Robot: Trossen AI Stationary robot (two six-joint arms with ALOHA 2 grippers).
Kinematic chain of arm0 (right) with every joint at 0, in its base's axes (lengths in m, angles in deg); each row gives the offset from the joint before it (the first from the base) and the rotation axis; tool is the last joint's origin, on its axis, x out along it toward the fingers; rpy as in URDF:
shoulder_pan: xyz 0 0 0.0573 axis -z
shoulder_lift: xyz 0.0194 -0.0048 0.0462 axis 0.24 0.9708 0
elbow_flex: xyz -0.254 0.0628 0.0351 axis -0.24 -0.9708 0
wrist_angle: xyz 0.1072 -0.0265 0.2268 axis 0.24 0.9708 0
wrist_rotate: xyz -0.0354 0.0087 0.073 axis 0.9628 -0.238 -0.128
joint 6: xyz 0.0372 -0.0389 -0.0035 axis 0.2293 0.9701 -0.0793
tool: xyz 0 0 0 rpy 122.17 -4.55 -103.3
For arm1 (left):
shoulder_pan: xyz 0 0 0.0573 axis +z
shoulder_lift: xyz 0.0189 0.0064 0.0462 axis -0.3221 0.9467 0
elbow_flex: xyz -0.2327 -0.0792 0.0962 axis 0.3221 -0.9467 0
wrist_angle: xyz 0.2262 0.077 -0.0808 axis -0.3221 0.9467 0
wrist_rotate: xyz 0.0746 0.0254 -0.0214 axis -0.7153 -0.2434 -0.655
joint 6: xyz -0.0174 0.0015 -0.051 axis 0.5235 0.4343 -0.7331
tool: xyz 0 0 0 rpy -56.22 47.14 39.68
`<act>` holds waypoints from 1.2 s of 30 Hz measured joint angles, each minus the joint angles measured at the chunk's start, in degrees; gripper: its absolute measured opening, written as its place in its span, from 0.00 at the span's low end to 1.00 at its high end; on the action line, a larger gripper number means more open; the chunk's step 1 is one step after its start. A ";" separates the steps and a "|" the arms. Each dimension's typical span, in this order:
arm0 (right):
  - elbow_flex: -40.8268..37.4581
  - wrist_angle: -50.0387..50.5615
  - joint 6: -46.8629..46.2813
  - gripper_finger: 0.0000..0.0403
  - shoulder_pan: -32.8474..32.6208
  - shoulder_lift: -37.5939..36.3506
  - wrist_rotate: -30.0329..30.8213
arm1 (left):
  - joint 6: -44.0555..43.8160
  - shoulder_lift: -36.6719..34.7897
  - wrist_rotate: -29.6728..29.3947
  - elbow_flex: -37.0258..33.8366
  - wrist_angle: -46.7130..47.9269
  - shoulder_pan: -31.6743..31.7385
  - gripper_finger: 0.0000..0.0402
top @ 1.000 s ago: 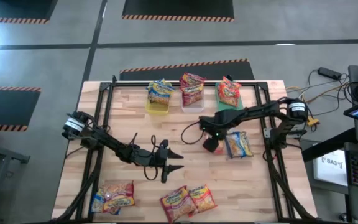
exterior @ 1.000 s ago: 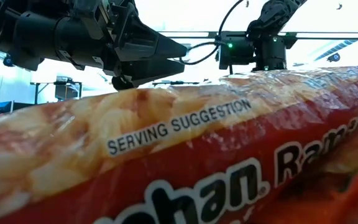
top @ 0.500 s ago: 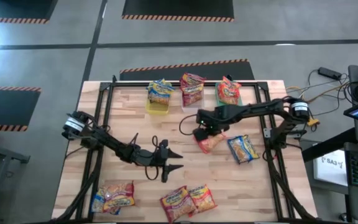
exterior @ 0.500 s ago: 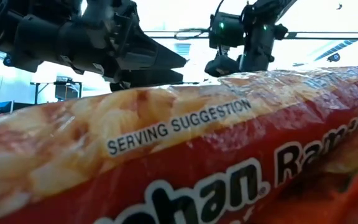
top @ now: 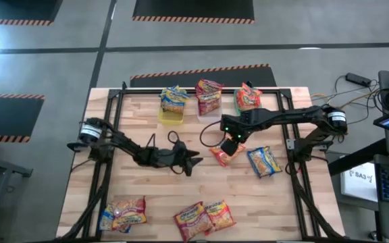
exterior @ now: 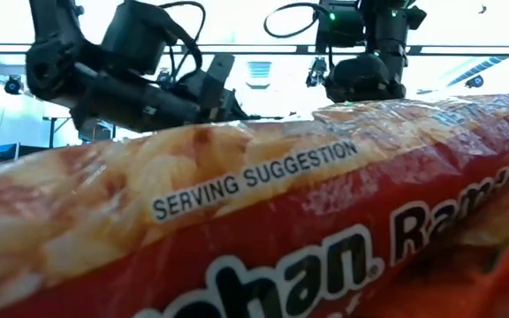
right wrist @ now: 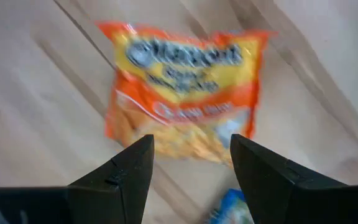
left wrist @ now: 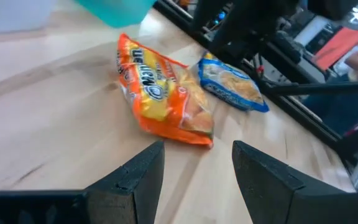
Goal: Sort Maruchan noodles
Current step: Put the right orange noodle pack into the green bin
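You see a wooden tabletop [top: 140, 121] from above, with two dark arms reaching toward its middle. An orange noodle packet [top: 224, 154] lies flat near the centre, and a blue-and-yellow packet [top: 263, 162] lies just to its right, apart from it. Your right claw [top: 233, 143] hangs directly over the orange packet with its fingers [right wrist: 129, 174] apart and nothing between them; its wrist camera looks straight down on the packet. Your left claw [top: 193, 162] sits to the left of that same packet, pointing at it, fingers [left wrist: 135, 177] apart and empty. Along the far edge, three bins each hold packets: a yellow bin [top: 170, 115], a clear bin [top: 209, 111] and a green bin [top: 242, 108]. More packets [top: 122, 212] wait along the near edge, left and centre. The step in hand appears to be picking up the orange packet. To do it well, bring your left claw in to the packet, close on the crinkled wrapper rather than sliding it, and raise your right claw away so the two arms do not meet.
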 joint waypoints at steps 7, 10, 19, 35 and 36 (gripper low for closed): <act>-3.91 -0.19 6.88 0.50 2.12 -0.76 -0.77 | -0.58 4.48 4.76 7.00 2.15 2.51 0.43; -5.36 -0.63 9.45 0.50 3.33 -1.16 -1.21 | -0.90 6.36 3.68 9.45 2.90 2.90 0.43; -13.10 -9.24 14.18 0.50 10.18 -4.54 -6.62 | -5.73 8.23 3.89 11.91 7.24 4.73 0.43; -24.60 -26.69 17.68 0.50 18.09 -7.06 -21.54 | -11.97 8.23 9.05 16.60 17.66 5.73 0.43; -24.88 -26.87 17.71 0.50 18.19 -7.06 -21.53 | -12.15 8.23 9.03 17.02 18.83 5.73 0.43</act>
